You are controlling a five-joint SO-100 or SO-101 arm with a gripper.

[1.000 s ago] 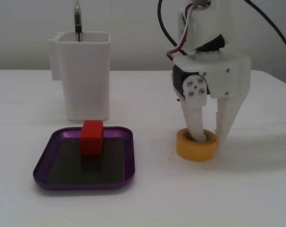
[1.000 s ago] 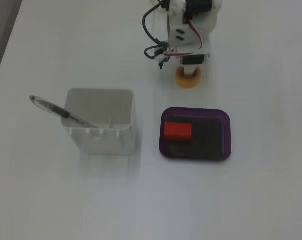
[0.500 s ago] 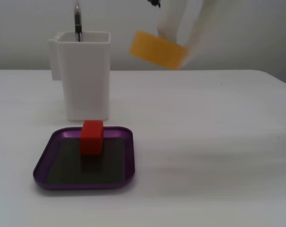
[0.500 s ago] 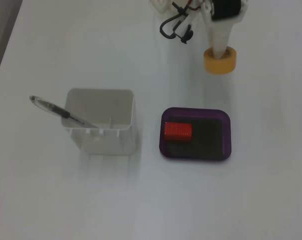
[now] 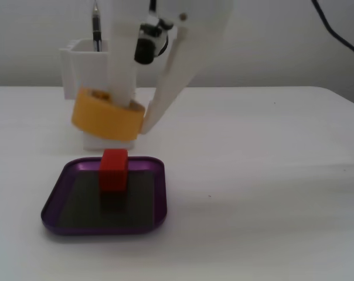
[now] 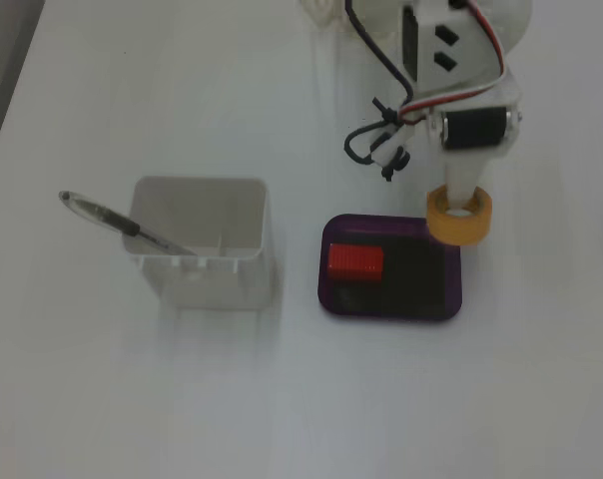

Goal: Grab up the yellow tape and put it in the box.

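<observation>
My gripper [image 5: 133, 110] is shut on the yellow tape [image 5: 104, 120], with one white finger through the roll's hollow core and the other outside it. The roll hangs tilted in the air, above the purple box [image 5: 55, 205]. In the other fixed view, seen from above, the tape [image 6: 459, 222] overlaps the box's upper right corner [image 6: 326, 297], under my gripper [image 6: 463, 200]. A red block [image 5: 113, 170] stands inside the box, toward its left side in the view from above [image 6: 355, 261].
A tall white container [image 5: 77, 61] stands behind the box and holds a pen [image 5: 96, 26]. From above, the container [image 6: 202, 269] is left of the box and the pen [image 6: 122, 225] leans out to the left. Black cables [image 6: 376, 140] hang by the arm.
</observation>
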